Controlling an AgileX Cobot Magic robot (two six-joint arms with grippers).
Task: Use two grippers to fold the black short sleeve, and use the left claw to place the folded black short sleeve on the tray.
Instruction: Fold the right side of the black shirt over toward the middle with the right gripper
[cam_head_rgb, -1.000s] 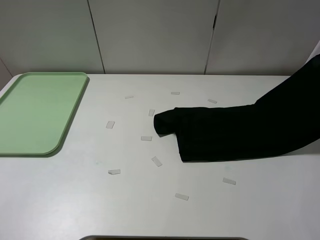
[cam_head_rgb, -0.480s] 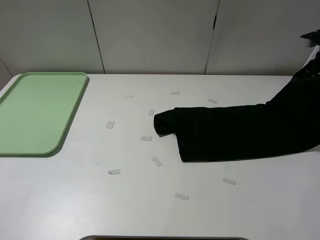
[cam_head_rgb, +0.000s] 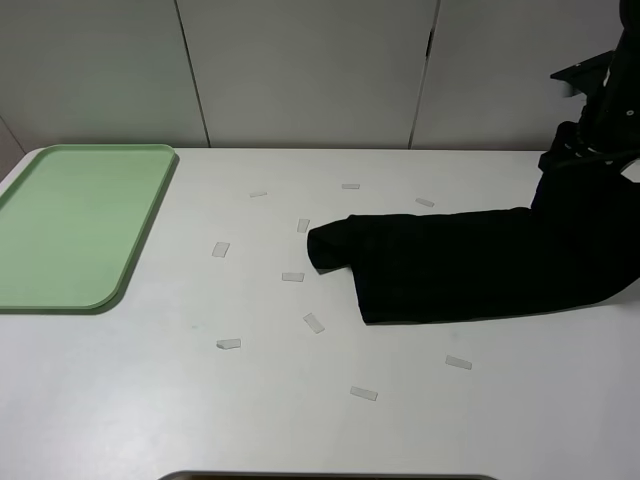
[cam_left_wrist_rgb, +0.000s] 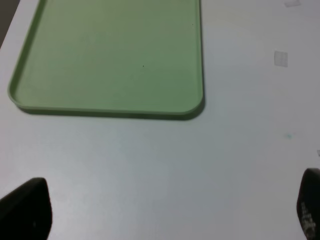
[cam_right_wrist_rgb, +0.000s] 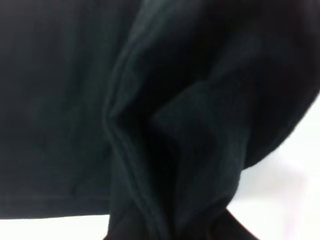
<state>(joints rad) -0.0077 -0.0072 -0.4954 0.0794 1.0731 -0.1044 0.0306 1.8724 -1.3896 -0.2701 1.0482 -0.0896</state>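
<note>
Folding is well under way: your right tool (cam_head_rgb: 572, 160) pinches a lifted edge of the shirt (cam_head_rgb: 470, 265), partly folded on the surface (cam_head_rgb: 300, 420) well apart from the empty tray (cam_head_rgb: 70, 225), while your left tool (cam_left_wrist_rgb: 167, 210) hangs wide open, holding nothing.
</note>
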